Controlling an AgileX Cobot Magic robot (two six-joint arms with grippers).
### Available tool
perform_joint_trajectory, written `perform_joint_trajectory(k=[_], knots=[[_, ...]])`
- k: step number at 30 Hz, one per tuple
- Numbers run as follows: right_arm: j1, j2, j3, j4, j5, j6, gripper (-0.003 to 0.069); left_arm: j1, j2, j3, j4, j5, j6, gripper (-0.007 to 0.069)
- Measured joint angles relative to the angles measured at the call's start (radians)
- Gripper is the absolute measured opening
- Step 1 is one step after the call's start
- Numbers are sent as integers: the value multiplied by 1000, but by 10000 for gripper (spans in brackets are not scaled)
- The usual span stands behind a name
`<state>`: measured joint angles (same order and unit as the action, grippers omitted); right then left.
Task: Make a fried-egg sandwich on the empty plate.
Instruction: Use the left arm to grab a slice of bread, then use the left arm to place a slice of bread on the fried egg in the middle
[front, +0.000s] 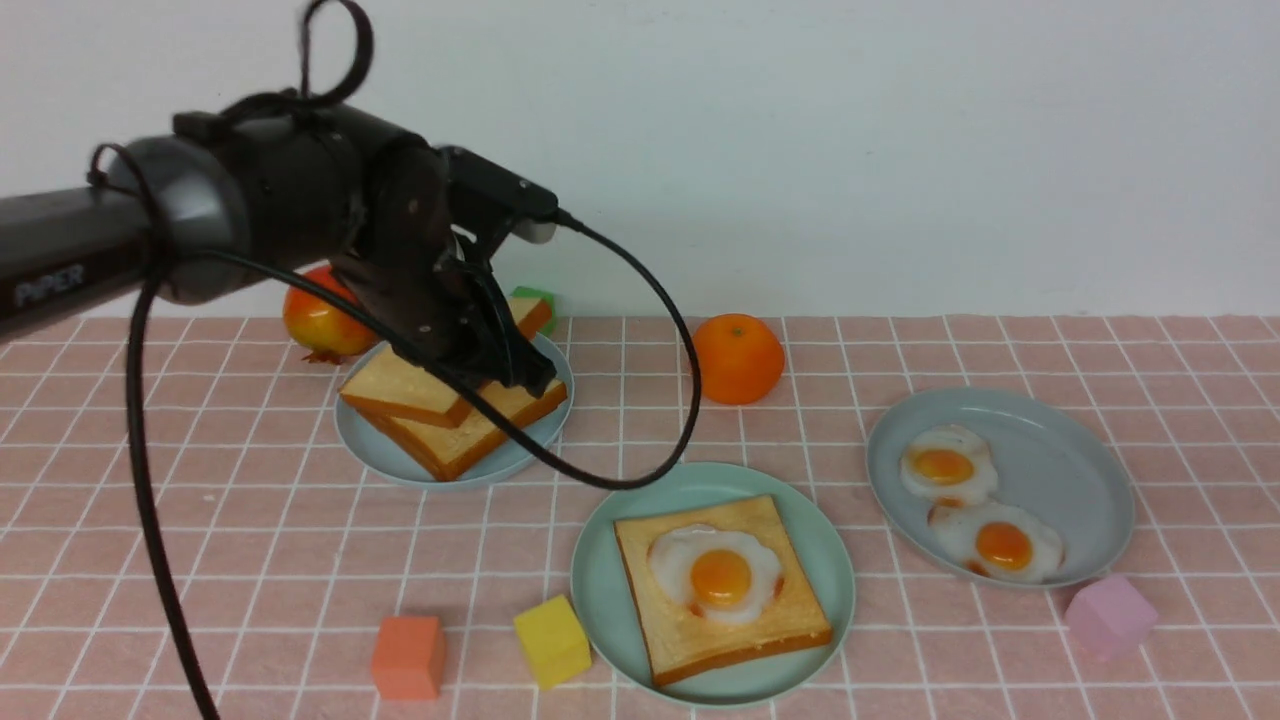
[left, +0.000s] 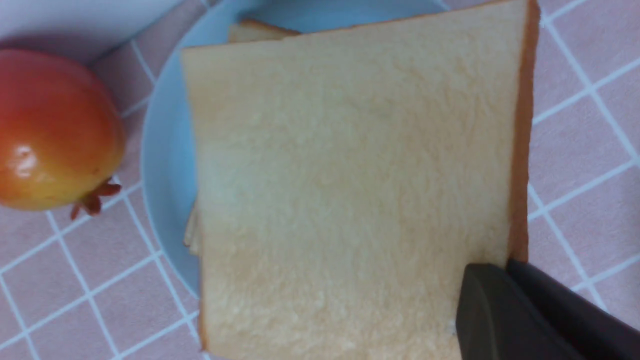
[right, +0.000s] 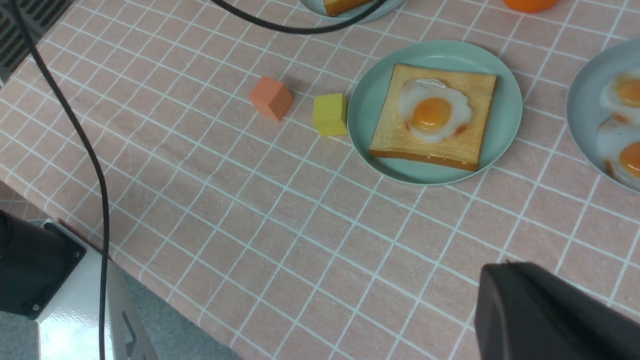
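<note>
Toast is the step in hand: our left gripper (front: 525, 378) is clamped on the edge of the upper slice (left: 350, 175) on the pale-blue plate (front: 365, 450), behind and left of the mint-green plate (front: 600, 590). On the mint-green plate, a base slice (front: 700, 640) already carries the egg (front: 718, 577). Next, we judge, we must lift the slice and square it over the lower one. Our right gripper (right: 550, 315) sits closed, on that plate's near side.

Egg (front: 718, 578) glossy; toast (left: 350, 190) matt, porous; plate (front: 598, 580) smooth plastic; tablecloth (front: 300, 560) woven.
</note>
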<state>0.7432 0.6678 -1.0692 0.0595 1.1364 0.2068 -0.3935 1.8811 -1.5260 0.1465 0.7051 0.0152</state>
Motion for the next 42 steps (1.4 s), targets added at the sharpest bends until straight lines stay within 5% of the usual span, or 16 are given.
perform_joint_trajectory(k=[12,25,42], knots=[[0,-6,0,-60,-4,0,14,-28,-101,16,-7,64,0,13],[0,-177,18,-98,46,1,7,-401,-137,83,-93,141,205,13],[0,-231,91,-98,41,27,8,-436,-41,111,-125,64,394,13]])
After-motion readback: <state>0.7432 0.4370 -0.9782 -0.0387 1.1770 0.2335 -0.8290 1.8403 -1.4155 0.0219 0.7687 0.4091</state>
